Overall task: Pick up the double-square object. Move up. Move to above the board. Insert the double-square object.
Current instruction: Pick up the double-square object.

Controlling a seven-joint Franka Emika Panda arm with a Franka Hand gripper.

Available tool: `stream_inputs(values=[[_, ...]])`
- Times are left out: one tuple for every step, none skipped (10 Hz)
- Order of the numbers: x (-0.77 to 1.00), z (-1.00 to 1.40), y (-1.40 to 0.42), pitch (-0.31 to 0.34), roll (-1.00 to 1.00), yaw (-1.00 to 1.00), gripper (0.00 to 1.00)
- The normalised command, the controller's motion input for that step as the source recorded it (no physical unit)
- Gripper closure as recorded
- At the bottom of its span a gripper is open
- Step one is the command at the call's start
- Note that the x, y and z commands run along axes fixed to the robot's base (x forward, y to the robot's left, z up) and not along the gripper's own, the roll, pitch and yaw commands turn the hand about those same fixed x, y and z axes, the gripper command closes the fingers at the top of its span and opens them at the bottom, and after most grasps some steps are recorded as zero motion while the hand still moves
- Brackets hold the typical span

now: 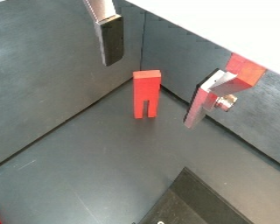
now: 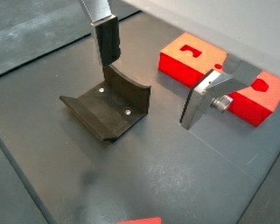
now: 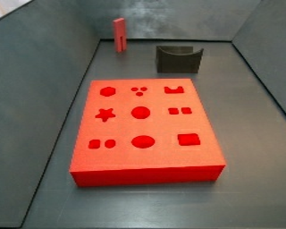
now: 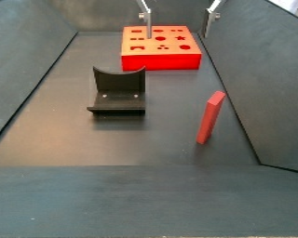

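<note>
The double-square object point(image 1: 147, 94) is a slim red upright block, standing free on the dark floor near a side wall; it also shows in both side views point(image 3: 119, 36) point(image 4: 210, 118). The board point(image 3: 143, 125) is a large flat red slab with shaped recesses, seen too in a side view point(image 4: 162, 46) and partly in a wrist view point(image 2: 192, 59). My gripper point(image 1: 150, 92) is open and empty, held well above the floor. The block shows between its fingers point(image 1: 108, 39) but far below them. In a side view the gripper point(image 4: 179, 11) shows above the board's far end.
The dark fixture point(image 4: 116, 91) stands on the floor between the board and the block, also seen in a side view point(image 3: 178, 58) and a wrist view point(image 2: 109, 107). Sloping grey walls close in the floor on all sides.
</note>
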Motion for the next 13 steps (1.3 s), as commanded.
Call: stream_inputs(values=[[-0.03, -0.25, 0.19, -0.006, -0.09, -0.12, 0.0], [-0.59, -0.62, 0.41, -0.036, 0.0, -0.21, 0.0], [-0.74, -0.68, 0.57, -0.13, -0.02, -0.19, 0.0], [-0.73, -0.64, 0.55, -0.143, -0.02, -0.21, 0.0], [-0.69, -0.57, 0.44, -0.124, -0.01, -0.34, 0.0], [-0.55, -0.46, 0.43, -0.066, 0.0, -0.39, 0.0], [-0.35, -0.33, 0.45, 0.0, 0.0, -0.44, 0.0], [-0.21, -0.3, 0.43, 0.01, 0.0, -0.48, 0.0], [0.0, -0.43, 0.31, 0.047, 0.0, -0.65, 0.0], [0.0, -0.7, 0.16, 0.163, 0.02, -0.81, 0.0], [0.0, -0.76, 0.0, 0.1, 0.07, -0.85, 0.0], [0.0, -0.73, 0.0, 0.109, 0.09, -0.69, 0.0], [0.0, -0.39, 0.0, 0.149, 0.0, -0.49, 0.0]])
